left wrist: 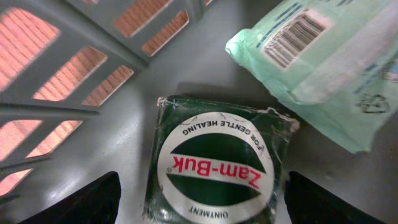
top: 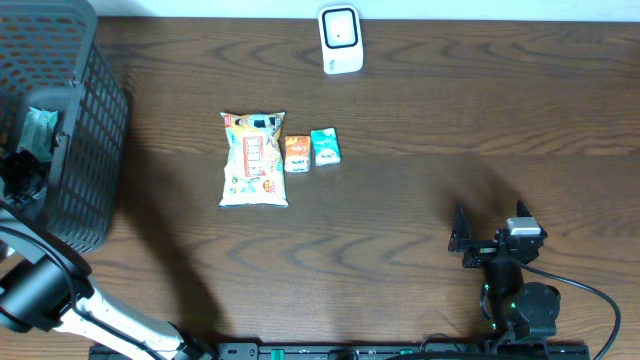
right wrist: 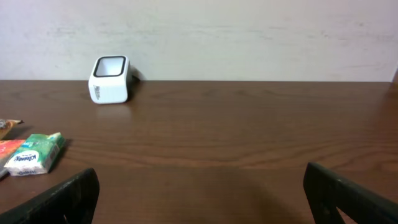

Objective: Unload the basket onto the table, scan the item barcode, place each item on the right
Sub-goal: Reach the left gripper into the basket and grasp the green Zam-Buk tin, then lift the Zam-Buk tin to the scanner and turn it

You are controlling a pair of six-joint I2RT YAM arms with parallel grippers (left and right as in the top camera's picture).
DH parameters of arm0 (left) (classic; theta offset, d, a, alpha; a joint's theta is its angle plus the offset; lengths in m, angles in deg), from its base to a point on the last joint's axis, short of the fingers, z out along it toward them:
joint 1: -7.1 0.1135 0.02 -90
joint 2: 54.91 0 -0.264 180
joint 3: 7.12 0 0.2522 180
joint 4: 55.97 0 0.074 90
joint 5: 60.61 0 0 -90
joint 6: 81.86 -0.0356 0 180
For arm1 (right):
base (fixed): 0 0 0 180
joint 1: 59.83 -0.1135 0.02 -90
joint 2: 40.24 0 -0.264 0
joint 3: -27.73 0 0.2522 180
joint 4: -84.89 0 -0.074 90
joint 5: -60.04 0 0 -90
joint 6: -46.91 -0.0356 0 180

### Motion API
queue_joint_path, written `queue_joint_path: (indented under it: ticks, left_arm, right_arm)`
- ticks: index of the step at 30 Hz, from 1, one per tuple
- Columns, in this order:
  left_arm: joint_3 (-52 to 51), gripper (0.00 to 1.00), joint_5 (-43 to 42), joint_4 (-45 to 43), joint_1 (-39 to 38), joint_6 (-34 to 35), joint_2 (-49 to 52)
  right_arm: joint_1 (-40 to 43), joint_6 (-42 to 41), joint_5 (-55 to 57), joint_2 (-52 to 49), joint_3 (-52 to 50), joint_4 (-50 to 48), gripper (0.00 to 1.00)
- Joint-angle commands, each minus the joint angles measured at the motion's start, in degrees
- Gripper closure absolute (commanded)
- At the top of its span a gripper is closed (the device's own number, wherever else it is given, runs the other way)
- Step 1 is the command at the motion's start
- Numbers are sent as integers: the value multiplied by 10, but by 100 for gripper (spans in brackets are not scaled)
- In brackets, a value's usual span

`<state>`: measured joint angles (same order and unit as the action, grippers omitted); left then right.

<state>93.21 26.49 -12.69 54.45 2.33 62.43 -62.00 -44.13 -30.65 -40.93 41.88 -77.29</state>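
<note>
My left gripper [left wrist: 202,199] is down inside the grey basket [top: 90,130]. It is open, with its fingers on either side of a dark green Zam-Buk ointment pack [left wrist: 217,155] that lies flat on the basket floor. No barcode shows on the pack's upper face. A pale green packet [left wrist: 323,68] lies beside it, with its barcode [left wrist: 295,37] facing up. The white scanner [top: 340,40] stands at the table's far edge. My right gripper [top: 490,215] rests open and empty at the near right, facing the scanner [right wrist: 110,79].
On the table's middle left lie a snack bag [top: 254,160], a small orange pack [top: 297,153] and a teal tissue pack [top: 325,146]. The basket's slatted wall [left wrist: 93,68] is close on the left of my left gripper.
</note>
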Motion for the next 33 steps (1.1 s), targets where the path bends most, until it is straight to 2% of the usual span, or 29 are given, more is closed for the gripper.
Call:
queue_joint_path:
  ticks: [1, 7, 15, 17, 25, 29, 33]
  left_arm:
    - [-11, 18, 6, -3, -1, 5, 19]
    - [-11, 19, 3, -3, -1, 5, 43]
    - [-11, 39, -33, -3, -1, 5, 51]
    - [-11, 48, -31, 0, -1, 5, 51]
    - [-11, 49, -29, 31, -1, 6, 0]
    - [-11, 48, -34, 43, -1, 45, -79]
    - [-11, 48, -98, 30, -1, 97, -165]
  right_arm:
    - [-2, -6, -3, 3, -1, 3, 1]
    - [-2, -6, -3, 4, -1, 3, 1]
    - [-2, -6, -3, 4, -1, 3, 1]
    - [-2, -6, -3, 3, -1, 3, 1]
    - [-2, -6, -3, 3, -1, 3, 1]
    - [-2, -6, -3, 3, -1, 3, 1]
    - [-2, -6, -3, 3, -1, 3, 1]
